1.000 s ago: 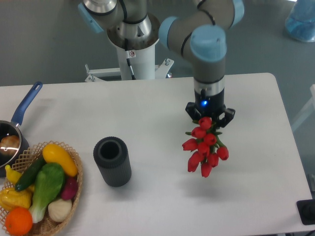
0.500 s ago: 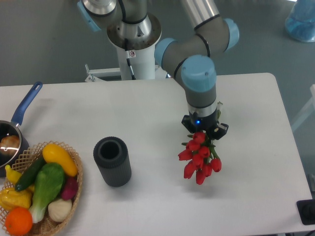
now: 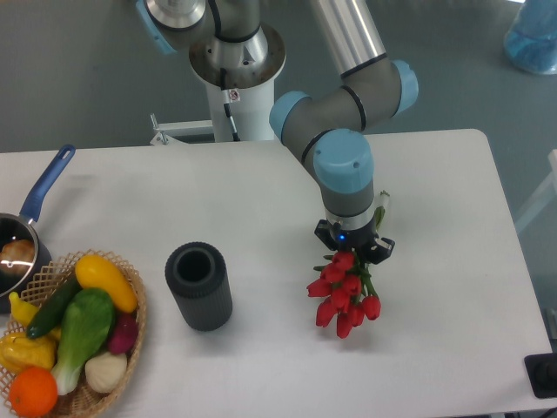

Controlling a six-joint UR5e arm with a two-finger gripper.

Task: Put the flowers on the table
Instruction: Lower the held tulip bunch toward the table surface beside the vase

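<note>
Right at the centre of the scene, the gripper (image 3: 352,252) points straight down from the arm's wrist, its dark fingers closed around the top of the flowers (image 3: 343,293) where the stems gather. A small blue light glows on the wrist just above the fingers. The bunch hangs below the gripper with its red tulip heads clustered downward and toward the camera, and a few green stems and a leaf show at the right edge of the cluster. From this high angle it cannot be told whether the lowest blooms touch the table (image 3: 261,200) or hang just above it; a faint shadow lies under them.

Left of the flowers, well apart, a dark cylindrical vase (image 3: 198,286) stands upright on the table with its open mouth facing up. Farther left, at the table's near left corner, a wicker basket (image 3: 130,283) holds a yellow squash, a green cucumber, a leafy green vegetable, an orange and other produce. Just behind the basket, a small pan with a blue handle (image 3: 45,185) sits at the left edge of the table, something pale and brown inside it.
</note>
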